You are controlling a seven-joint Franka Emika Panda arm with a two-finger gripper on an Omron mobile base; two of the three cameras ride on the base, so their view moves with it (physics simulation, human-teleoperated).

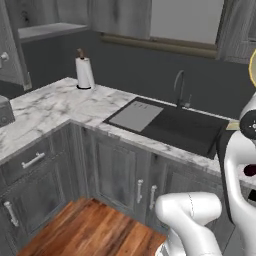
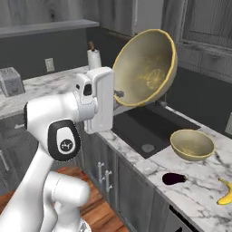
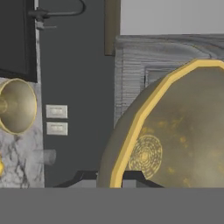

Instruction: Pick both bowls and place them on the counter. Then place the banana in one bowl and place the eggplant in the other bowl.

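While I hold the arm high over the sink, this is how the job stands.

Landmark: black sink basin (image 2: 147,131), set into the white marble counter (image 2: 199,192).

Gripper: the fingertips are hidden behind the raised bowl's rim in the hand view; I take them as pressed together, pinching that rim, since the bowl hangs in the air tipped on edge against the hand.

Raised bowl (image 2: 145,68): carried above the sink, tilted so its inside faces the right base camera; in the hand view it looms close, yellow rim running diagonally (image 3: 175,131). Not yet on the counter.

Second bowl (image 2: 192,144): upright on the counter just beside the sink, on its right. I count this one as placed.

Eggplant (image 2: 174,178): lying on the counter, right of the sink and nearer the front edge than the second bowl, apart from it. Not in any bowl.

Banana (image 2: 225,192): on the counter further right of the sink than the eggplant, close to the picture's edge. Not in any bowl.

Done: one bowl down, as I judge it.

Left: set the raised bowl on the marble, then load the banana into one bowl and the eggplant into the other.

Watch: free marble to the right of the sink is crowded, so I would choose the drop spot carefully.
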